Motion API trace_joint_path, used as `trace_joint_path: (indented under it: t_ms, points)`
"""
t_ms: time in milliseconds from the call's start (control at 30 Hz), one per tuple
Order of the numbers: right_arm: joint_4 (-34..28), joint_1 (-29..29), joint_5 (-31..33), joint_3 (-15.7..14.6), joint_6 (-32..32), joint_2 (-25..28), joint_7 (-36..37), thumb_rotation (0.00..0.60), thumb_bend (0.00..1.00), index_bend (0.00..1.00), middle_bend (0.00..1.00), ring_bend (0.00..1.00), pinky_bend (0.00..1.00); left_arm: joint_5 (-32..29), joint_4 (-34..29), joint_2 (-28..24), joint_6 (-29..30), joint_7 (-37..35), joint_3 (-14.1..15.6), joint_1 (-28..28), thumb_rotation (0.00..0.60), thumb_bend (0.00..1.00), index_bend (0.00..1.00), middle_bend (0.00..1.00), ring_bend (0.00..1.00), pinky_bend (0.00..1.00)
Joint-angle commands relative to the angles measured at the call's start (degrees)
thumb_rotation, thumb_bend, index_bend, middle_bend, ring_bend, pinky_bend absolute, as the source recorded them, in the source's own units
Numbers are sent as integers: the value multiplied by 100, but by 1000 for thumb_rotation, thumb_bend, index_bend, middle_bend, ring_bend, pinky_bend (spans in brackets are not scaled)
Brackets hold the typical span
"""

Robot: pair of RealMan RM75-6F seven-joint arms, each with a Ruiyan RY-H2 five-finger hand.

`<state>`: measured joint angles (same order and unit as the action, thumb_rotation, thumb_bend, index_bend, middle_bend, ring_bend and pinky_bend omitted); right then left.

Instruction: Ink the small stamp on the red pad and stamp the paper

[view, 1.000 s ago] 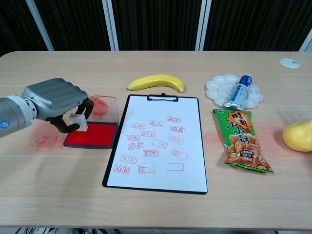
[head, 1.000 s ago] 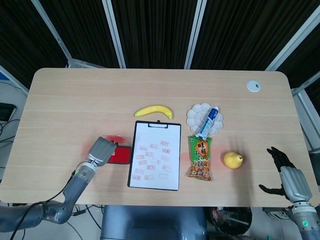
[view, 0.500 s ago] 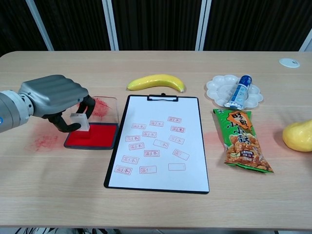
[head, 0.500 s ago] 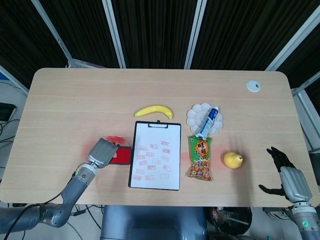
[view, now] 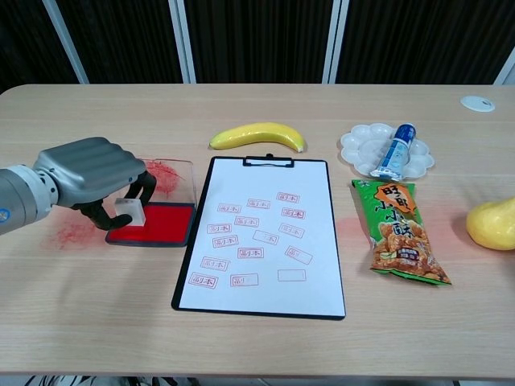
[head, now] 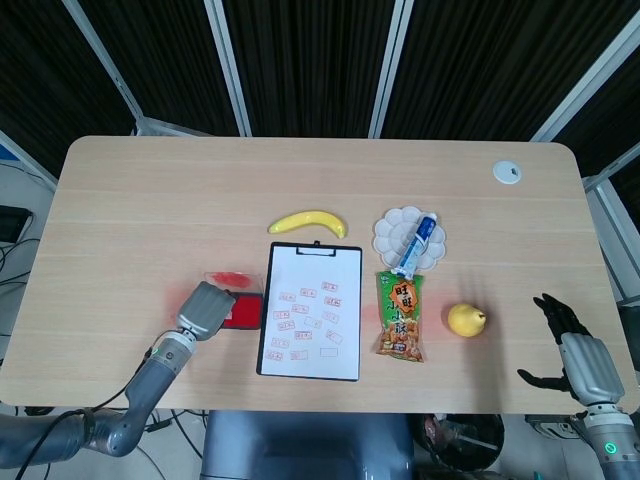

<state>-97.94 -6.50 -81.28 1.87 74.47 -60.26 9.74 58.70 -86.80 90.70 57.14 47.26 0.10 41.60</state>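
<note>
In the chest view the left hand (view: 88,173) sits at the left of the frame, its fingers (view: 133,185) curled around the small stamp (view: 129,212), which stands on the left part of the red pad (view: 153,223); the base of the stamp seems to touch the ink, but the hand hides most of it. The head view shows the same hand (head: 204,308) only from above, and there the stamp is almost fully covered, so the grasp cannot be seen. The clear lid (view: 170,178) of the pad lies behind it, stained red. The paper (view: 256,233) on the clipboard (view: 265,163) lies just right of the pad and carries many red prints, many of them reading 副本. The right hand (head: 568,345) appears only in the head view, at the lower right over the near right corner of the tabletop (head: 200,180), with fingers spread and holding nothing. The pear (view: 492,223) is cut off by the right frame edge in the chest view but shows whole in the head view.
</note>
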Motion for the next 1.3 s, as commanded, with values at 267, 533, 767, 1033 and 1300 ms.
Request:
trace_joint_path:
  t_ms: [267,533,767,1033,1300]
  points:
    - [2,-1,-5,-1,2,-4,-7,600,50,95,0,0,220,-34,69,30,-32,-7,35,7,600,608,677,710,894,1000]
    - [-2,0,-2,0,4,-2,-3,600,50,95,0,0,219,-10,26,-8,28,8,-4,30,600,608,679,714,894,1000]
    - [-1,-1,-1,-1,2,-3,-3,600,50,95,0,0,219,-18,-115,-136,105,45,-102,73,600,609,679,714,894,1000]
    - [-5,-1,3,1,2,-4,-6,600,50,95,0,0,219,-84,-203,-201,169,2,-200,96,600,609,679,714,893,1000]
    - [-17,-9,34,7,-29,5,33,600,49,95,0,0,220,-79,-567,-349,273,180,-331,218,600,608,680,715,893,1000]
